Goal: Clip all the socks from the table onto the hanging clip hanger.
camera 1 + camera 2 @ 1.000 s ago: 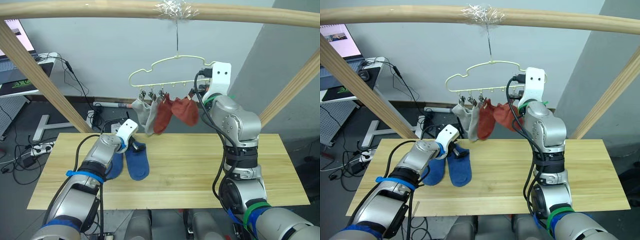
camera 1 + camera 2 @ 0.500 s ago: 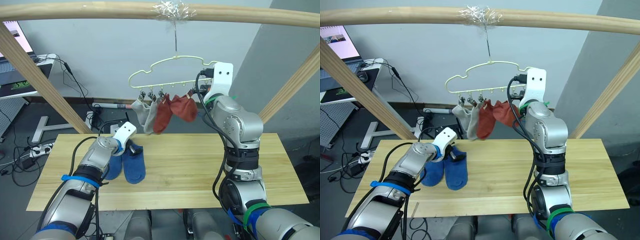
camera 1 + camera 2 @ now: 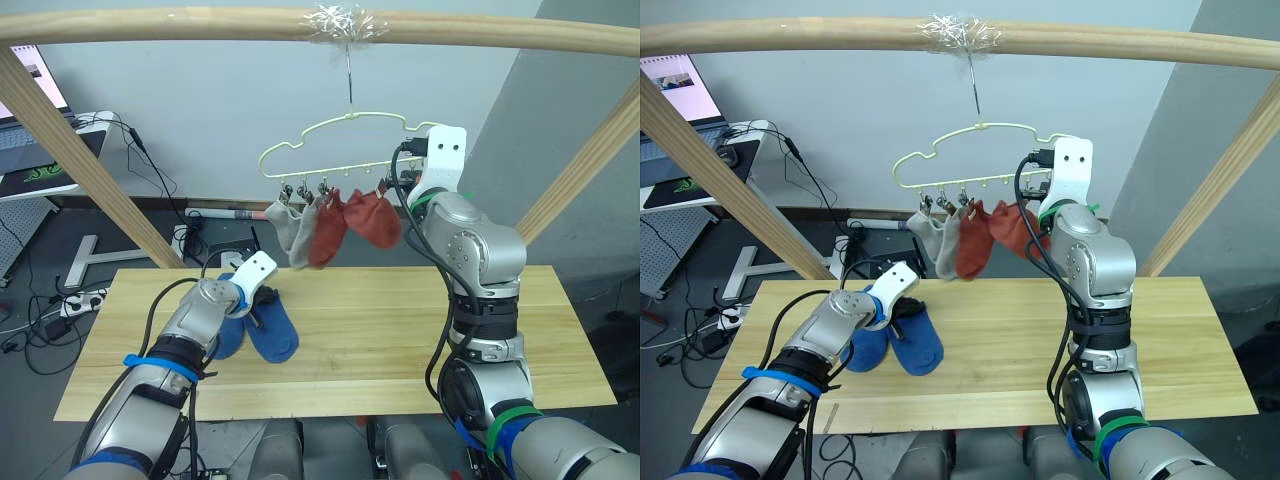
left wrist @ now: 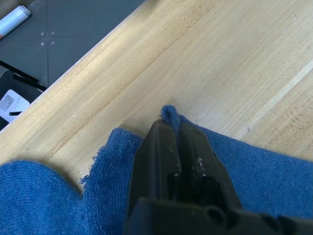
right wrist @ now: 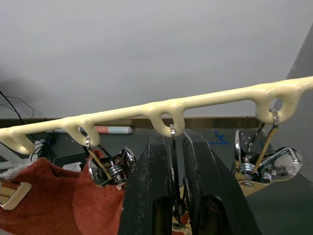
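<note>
Two blue socks [image 3: 278,332] lie side by side on the left part of the light wood table [image 3: 400,330]. My left gripper [image 3: 260,303] is down on the right one, shut with a fold of the blue sock's edge [image 4: 168,113] pinched between its fingertips. The pale yellow-green clip hanger [image 3: 340,125] hangs from the top pole. Two grey socks [image 3: 288,226] and two rust-red socks [image 3: 370,220] hang from its clips. My right gripper [image 5: 173,144] is raised at the hanger's right end, shut on the wire of a metal clip [image 5: 172,131].
Round wooden poles [image 3: 90,170] frame the table, slanting down on both sides, with a cross pole [image 3: 200,22] on top. A side desk with a laptop [image 3: 40,150] stands far left. Cables and a power strip [image 3: 80,295] lie on the floor behind.
My left gripper has gone from open to shut on the right blue sock's edge and shifted slightly right. The right arm has stayed at the hanger.
</note>
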Motion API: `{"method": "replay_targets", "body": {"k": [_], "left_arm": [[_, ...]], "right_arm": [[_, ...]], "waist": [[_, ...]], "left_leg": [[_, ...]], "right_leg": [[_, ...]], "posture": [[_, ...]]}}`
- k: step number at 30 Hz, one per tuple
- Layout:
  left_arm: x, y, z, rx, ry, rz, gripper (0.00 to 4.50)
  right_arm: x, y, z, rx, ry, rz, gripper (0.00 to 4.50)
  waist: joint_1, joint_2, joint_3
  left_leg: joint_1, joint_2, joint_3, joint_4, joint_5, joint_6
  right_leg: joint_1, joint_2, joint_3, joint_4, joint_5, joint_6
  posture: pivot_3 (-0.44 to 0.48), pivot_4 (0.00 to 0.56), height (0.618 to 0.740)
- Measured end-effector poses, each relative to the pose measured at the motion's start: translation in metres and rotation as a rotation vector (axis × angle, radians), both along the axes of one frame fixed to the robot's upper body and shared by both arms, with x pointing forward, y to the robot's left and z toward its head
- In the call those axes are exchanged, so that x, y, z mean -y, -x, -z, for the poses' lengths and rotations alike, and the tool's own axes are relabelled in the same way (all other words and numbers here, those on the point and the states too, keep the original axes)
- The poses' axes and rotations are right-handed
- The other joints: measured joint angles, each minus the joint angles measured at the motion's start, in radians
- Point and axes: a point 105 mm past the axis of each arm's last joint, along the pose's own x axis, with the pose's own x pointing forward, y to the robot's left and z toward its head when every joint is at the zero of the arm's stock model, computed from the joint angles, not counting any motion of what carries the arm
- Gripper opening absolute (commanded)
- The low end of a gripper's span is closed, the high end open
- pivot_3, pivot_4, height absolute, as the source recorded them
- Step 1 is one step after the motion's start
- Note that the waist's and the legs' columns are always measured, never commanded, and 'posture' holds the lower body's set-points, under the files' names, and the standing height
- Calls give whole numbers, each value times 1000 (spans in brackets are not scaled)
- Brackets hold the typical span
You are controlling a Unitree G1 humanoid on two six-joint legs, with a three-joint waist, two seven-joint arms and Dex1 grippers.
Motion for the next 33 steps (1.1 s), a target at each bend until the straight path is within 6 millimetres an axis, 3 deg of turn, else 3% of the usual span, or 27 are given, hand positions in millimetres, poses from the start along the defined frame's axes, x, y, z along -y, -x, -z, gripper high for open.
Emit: {"method": "replay_targets", "body": {"k": [5, 8, 11, 18, 26, 33], "left_arm": [[5, 9, 0, -78, 112, -15, 335], [22, 18, -3, -157, 266, 0, 335], [47, 21, -29, -182, 444, 66, 335], [81, 27, -81, -177, 654, 194, 335], [117, 30, -115, -139, 731, 338, 335], [152, 18, -137, -65, 786, 386, 335]], "right_arm": [[0, 0, 0, 0, 1, 1, 32], [1, 0, 0, 0, 2, 2, 32], [0, 0, 0, -2, 2, 0, 32], [0, 0, 1, -3, 1, -1, 32], [-2, 0, 1, -5, -2, -6, 32], [-3, 1, 2, -12, -5, -10, 32]], "waist": [[0, 0, 0], [1, 0, 0], [2, 0, 0], [1, 0, 0], [1, 0, 0], [2, 0, 0]], "left_leg": [[-1, 0, 0, -1, 0, 0], [-4, 0, -1, -1, 0, 0], [-6, 0, -1, 0, 0, 0], [-6, 0, -1, -1, 0, 0], [-6, 0, -1, -1, 0, 0], [-6, 0, -1, -1, 0, 0]], "right_leg": [[0, 0, 0, -1, 0, 0], [-1, 0, -1, -2, 0, 0], [-3, 0, -1, -3, 0, 0], [-3, 0, -1, -3, 0, 0], [-3, 0, -1, -3, 0, 0], [-3, 0, -1, -4, 0, 0]], "posture": [[29, 203, 740], [30, 204, 740], [31, 203, 740], [28, 201, 740], [24, 197, 740], [16, 198, 740]]}}
